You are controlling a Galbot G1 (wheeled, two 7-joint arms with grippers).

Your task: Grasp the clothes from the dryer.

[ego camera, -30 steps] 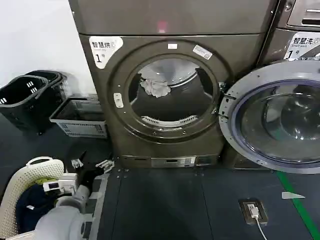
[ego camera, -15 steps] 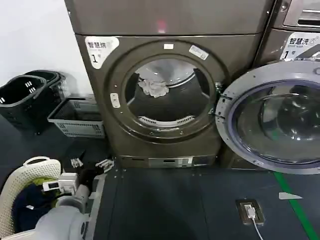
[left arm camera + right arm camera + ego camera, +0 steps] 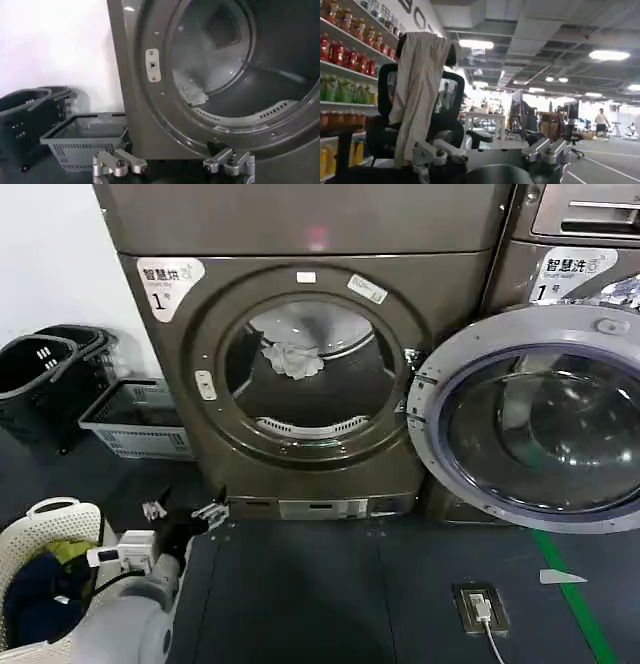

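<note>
Head view puts the left gripper (image 3: 183, 512), fingers spread wide and empty, low before the bronze-grey front-loading dryer (image 3: 300, 254), so the reach is only beginning: it must rise and travel well forward into the drum to the small whitish-grey fabric wad (image 3: 292, 359); right gripper (image 3: 490, 152), fingers apart, points away.

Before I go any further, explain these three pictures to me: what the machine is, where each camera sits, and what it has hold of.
A two-armed robot faces a laundry dryer whose round door is swung open. The head camera looks forward and down. The clothes, a small pale wad, lie inside the drum. The left tool hovers low near the floor in front of the dryer, fingers open and empty. Beside that arm stands a white basket of dark laundry; a grey basket sits by the wall. The left wrist camera rides on that arm and looks into the drum over the fingers. The right wrist camera points into the room behind; the right tool is open, holding nothing.
</note>
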